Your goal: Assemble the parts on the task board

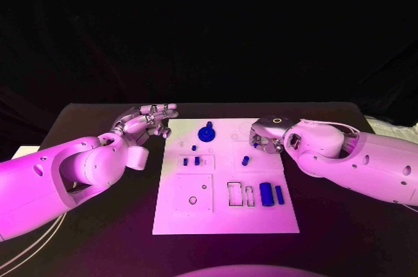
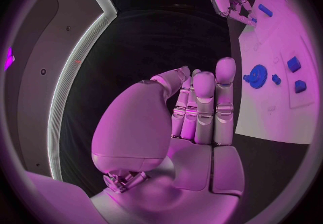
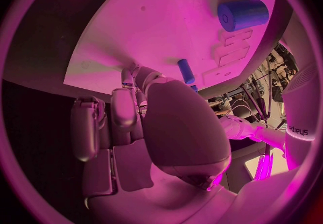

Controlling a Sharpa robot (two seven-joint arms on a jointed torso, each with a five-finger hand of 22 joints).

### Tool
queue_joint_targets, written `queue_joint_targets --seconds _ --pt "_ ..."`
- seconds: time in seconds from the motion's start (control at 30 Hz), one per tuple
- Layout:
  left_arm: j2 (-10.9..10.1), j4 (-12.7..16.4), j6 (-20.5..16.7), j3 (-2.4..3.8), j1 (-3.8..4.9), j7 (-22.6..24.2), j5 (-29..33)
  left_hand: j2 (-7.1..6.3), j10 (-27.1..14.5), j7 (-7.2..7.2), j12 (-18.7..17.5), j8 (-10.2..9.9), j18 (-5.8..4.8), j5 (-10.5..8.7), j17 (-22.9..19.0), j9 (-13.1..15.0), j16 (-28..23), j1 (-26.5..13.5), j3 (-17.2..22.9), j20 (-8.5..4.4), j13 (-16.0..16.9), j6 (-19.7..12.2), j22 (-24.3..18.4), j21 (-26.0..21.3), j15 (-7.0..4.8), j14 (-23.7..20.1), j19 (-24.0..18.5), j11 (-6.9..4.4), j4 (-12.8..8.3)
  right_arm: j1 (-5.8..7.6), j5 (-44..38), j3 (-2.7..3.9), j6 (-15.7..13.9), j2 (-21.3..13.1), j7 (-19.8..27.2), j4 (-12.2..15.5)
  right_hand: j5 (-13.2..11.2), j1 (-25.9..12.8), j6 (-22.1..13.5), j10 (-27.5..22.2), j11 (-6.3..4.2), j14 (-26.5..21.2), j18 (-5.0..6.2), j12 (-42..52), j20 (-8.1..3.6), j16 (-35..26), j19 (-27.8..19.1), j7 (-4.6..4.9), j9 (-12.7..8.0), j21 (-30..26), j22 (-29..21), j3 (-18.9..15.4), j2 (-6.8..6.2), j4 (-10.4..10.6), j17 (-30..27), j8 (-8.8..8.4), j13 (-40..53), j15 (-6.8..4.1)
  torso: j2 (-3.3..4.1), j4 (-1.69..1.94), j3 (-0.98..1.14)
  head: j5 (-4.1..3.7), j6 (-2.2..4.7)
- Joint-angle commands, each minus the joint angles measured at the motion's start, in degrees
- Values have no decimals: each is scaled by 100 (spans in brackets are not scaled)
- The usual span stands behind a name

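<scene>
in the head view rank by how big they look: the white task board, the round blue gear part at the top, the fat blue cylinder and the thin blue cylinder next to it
1. Task board, by far the largest.
2. Round blue gear part.
3. Fat blue cylinder; it looks close to the gear part in size, so that order is unsure.
4. Thin blue cylinder, clearly the smallest.

Lighting: magenta wash overall, brightest on the board (image 1: 225, 216) and arms; background black. Soft shadows beneath both arms. Wrist views: strong fisheye bending, dark circular frame, near fingers slightly soft.

Left robot hand (image 1: 150, 121) empty, fingers straight; right robot hand (image 1: 266, 136) curled down.
</scene>
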Motion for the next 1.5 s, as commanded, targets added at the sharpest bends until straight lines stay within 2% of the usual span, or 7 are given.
queue_joint_targets --seconds 0.03,0.63,0.87,1.03,1.13,1.23,1.5 --pt "-2 1 0 3 0 58 27 41 10 4 22 22 85 9 -15 -7 -22 16 -30 6 7 36 -7 -19 -4 -36 -29 -18 -5 -2 -100 9 -313 -24 -86 77 -3 -55 21 120 -80 199 -67 -38 1 56 51 32 15 35 498 85 51 -25 27 -36 -2 -4 -4 1 1 -3 0" --pt "-28 -47 -23 1 -1 27 26 43 -21 14 40 16 84 10 -34 -18 -25 24 -49 4 6 16 -21 -39 -2 -42 -28 -10 -24 133 213 90 -526 -297 -151 645 -44 -262 36 128 -66 199 -76 -64 15 109 72 39 51 65 540 146 -51 -49 65 -54 -30 8 -2 3 2 -5 10" --pt "-17 -53 -8 -2 -2 23 26 43 -21 14 40 16 84 10 -34 -18 -25 24 -49 4 6 16 -21 -39 -2 -42 -28 -10 -24 98 277 94 -564 -93 -90 1056 -49 -275 35 124 -62 199 -75 -67 19 113 68 44 54 62 536 149 -61 -54 68 -56 -33 9 -3 14 -4 93 -19" --pt "-5 -47 2 -4 -3 16 26 43 -21 14 40 16 84 10 -34 -18 -25 24 -49 4 6 16 -21 -39 -2 -42 -28 -10 -24 8 262 88 -531 163 -29 1279 -44 -278 31 120 -58 197 -73 -69 22 112 64 49 55 58 530 156 -63 -61 64 -60 -36 11 -2 14 -14 194 -69" --pt "-1 -45 5 -5 -3 13 26 44 -32 17 45 13 83 10 -49 -21 -31 23 -56 4 6 8 -23 -42 0 -47 -27 -7 -27 -85 263 72 -457 350 2 1298 -39 -283 26 115 -53 195 -72 -70 26 107 60 56 57 55 525 163 -64 -68 57 -64 -39 14 -6 -10 -20 261 -92" --pt "7 -39 11 -6 -3 11 26 45 -33 18 46 13 83 10 -51 -21 -32 23 -57 4 6 7 -24 -43 0 -48 -27 -6 -27 -223 300 46 -361 527 50 1249 -38 -287 25 114 -51 193 -70 -71 27 104 54 59 57 50 517 164 -65 -70 52 -65 -40 16 -9 5 -38 298 -117" --pt "8 -24 13 -6 -3 10 17 45 -33 18 46 13 83 10 -51 -21 -32 23 -57 4 6 7 -24 -43 0 -48 -27 -6 -27 -534 356 18 -155 843 227 1102 -9 -293 4 93 -31 187 -68 -73 42 105 47 85 62 45 511 193 -64 -109 48 -79 -50 33 1 4 -20 348 -156"
